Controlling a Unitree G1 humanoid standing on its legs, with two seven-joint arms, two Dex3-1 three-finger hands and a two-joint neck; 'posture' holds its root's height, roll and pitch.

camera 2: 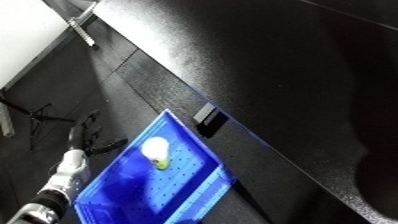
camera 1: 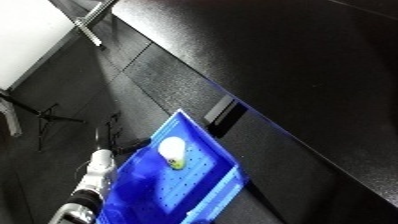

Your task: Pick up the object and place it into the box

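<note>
Your white object (camera 2: 155, 149) already lies in the blue bin (camera 2: 107, 192); the left robot hand (camera 2: 87, 131) hangs open, empty, just beside it.

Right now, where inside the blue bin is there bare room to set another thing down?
The white object lies toward the far end of the blue bin. The bin floor nearer the camera, bounded by the near walls, is bare. The left hand crowds the bin's left side; the dark table on the right is bare.
</note>
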